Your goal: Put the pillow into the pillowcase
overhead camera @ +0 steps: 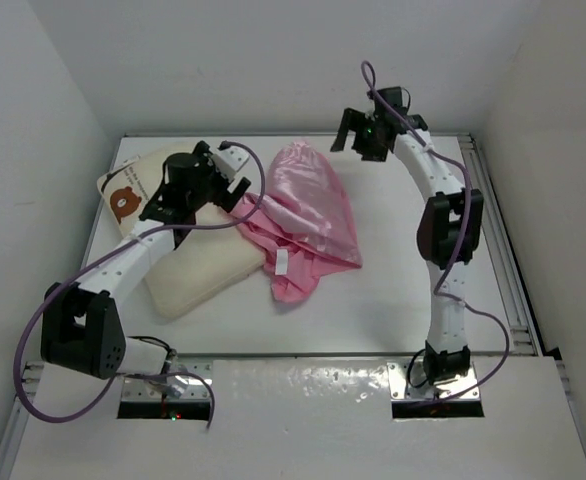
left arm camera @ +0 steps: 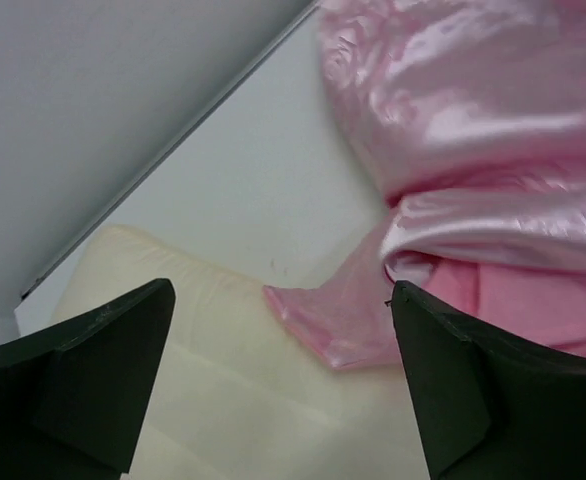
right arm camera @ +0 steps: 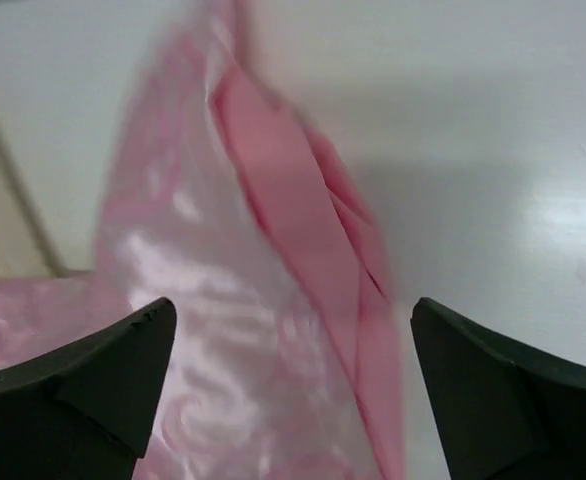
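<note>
The pillow (overhead camera: 188, 270) is lying on the left side of the tabletop (overhead camera: 403, 290), entirely outside the pillowcase (overhead camera: 303, 215), which is sitting crumpled beside it toward the middle. One pink corner is draping onto the pillow's cream edge. The pillowcase is looking slack and appears to be holding nothing; where its mouth is lying, I cannot tell from the folds.

The left end effector (left arm camera: 281, 330) is hovering over that overlapping corner with its fingers spread wide and gripping nothing. The right end effector (right arm camera: 293, 320) is hanging above the far end of the pillowcase, likewise spread and empty.

Risks, as I am judging them: the satin is looking slippery, so a pinch may be catching both layers at once and sealing the mouth, or sliding off altogether. With the fabric bunched up, either end effector may be grabbing a closed edge instead of the opening. The left arm is crossing over the pillow, so dragging the fabric could be shoving the pillow toward the tabletop's edge.
</note>
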